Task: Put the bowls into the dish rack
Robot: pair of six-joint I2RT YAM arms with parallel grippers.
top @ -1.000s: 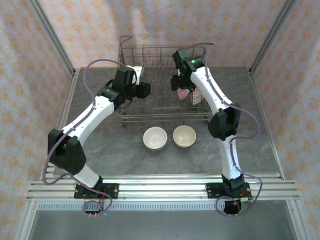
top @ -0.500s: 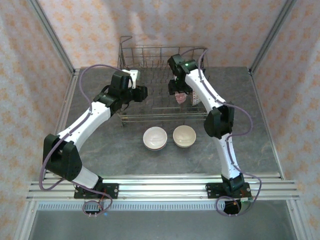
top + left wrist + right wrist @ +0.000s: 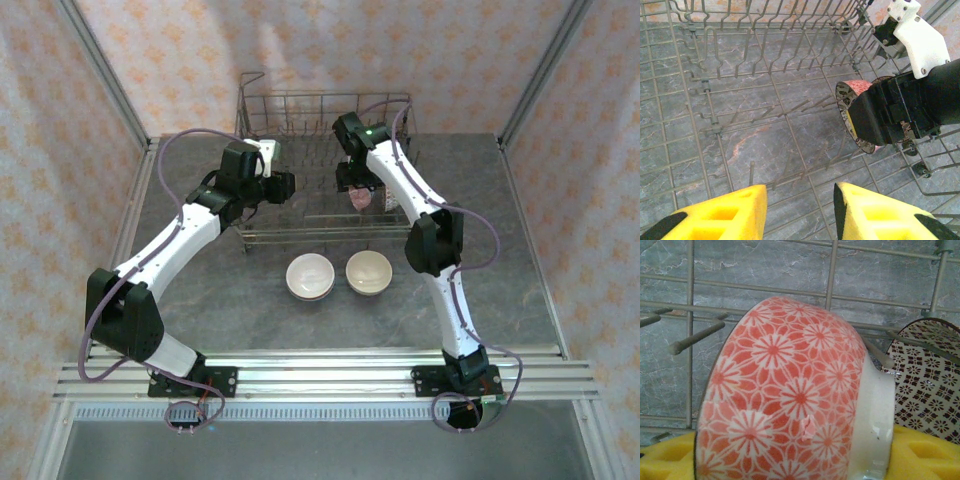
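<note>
The grey wire dish rack (image 3: 300,97) stands at the back of the table. My right gripper (image 3: 360,186) hangs inside it, shut on an orange floral bowl (image 3: 790,390) that is tipped on its side between the yellow pads (image 3: 925,455), just above the rack floor (image 3: 690,300). A dark patterned bowl (image 3: 927,385) stands on edge in the rack right beside it. My left gripper (image 3: 800,210) hovers open and empty over the rack's left half (image 3: 705,85), facing the held bowl (image 3: 847,100). A cream-pink bowl (image 3: 310,276) and a white bowl (image 3: 368,271) sit upright on the table in front of the rack.
Rows of upright tines (image 3: 760,50) fill the rack's left and back parts. The rack's raised loop handle (image 3: 250,80) is at its back left corner. Grey marble table (image 3: 520,250) lies open to the right, and patterned walls close in the sides.
The right arm has carried the orange floral bowl lower down inside the rack. The left gripper drew back slightly to the left, then held still.
</note>
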